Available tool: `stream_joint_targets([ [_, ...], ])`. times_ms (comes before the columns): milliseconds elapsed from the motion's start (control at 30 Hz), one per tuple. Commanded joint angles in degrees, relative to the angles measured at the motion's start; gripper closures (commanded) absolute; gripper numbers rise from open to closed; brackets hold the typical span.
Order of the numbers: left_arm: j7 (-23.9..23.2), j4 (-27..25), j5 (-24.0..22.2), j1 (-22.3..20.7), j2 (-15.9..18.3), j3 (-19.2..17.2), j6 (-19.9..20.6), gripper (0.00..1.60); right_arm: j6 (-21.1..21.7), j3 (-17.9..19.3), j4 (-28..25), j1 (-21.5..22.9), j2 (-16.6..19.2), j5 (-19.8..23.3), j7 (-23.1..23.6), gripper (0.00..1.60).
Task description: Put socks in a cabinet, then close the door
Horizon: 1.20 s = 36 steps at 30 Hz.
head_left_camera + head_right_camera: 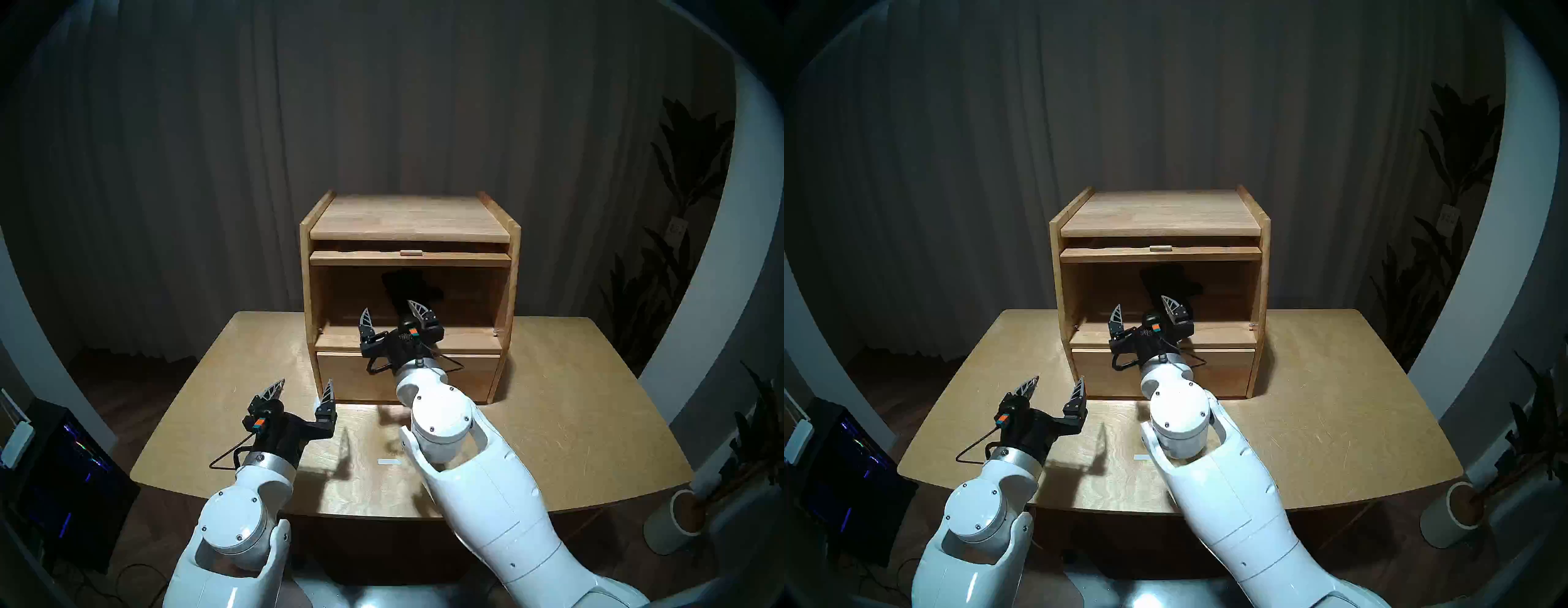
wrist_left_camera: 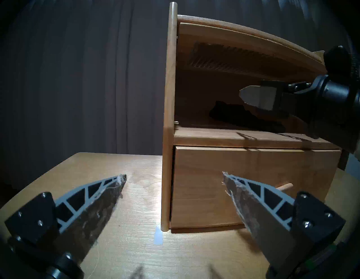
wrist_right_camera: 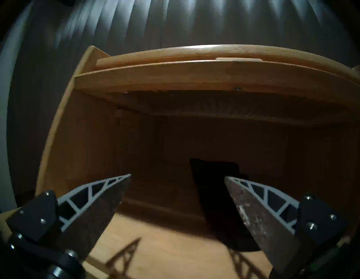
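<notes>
Left pincer nearest, hovering over bench, jaws spread wide, empty. Right pincer at mouth of cabinet, jaws wide apart, gripping nothing. Socks lying inside upper compartment, just beyond right fingertips, touching compartment floor. Door raised flat beneath cabinet top, tab handle forward. Drawer below, closed. No legible writing or labels.
</notes>
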Motion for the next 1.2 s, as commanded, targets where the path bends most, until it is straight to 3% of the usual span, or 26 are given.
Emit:
stream_joint_targets([
  [0,-0.03,-0.83,0.01,-0.52,0.02,-0.04,-0.30,0.00,-1.99,0.00,-6.89,-2.70,2.82,0.46,1.58,0.00],
  [533,-0.02,-0.20,-0.30,-0.58,0.13,0.02,-0.26,0.00,-7.76,4.49,-17.33,2.05,4.58,1.49,3.08,0.00],
  [833,-0.02,-0.01,-0.47,-0.71,0.20,0.05,-0.31,0.00,-10.83,14.47,-23.43,4.83,7.63,1.26,-0.11,0.00],
  [867,-0.02,-0.01,-0.48,-0.74,0.21,0.06,-0.32,0.00,-10.59,16.90,-25.44,4.17,8.23,1.20,-0.61,0.00],
  [1167,-0.02,-0.15,-0.63,-0.92,0.30,0.08,-0.40,0.00,-9.88,24.13,-29.11,-1.77,12.77,1.41,-7.56,0.00],
])
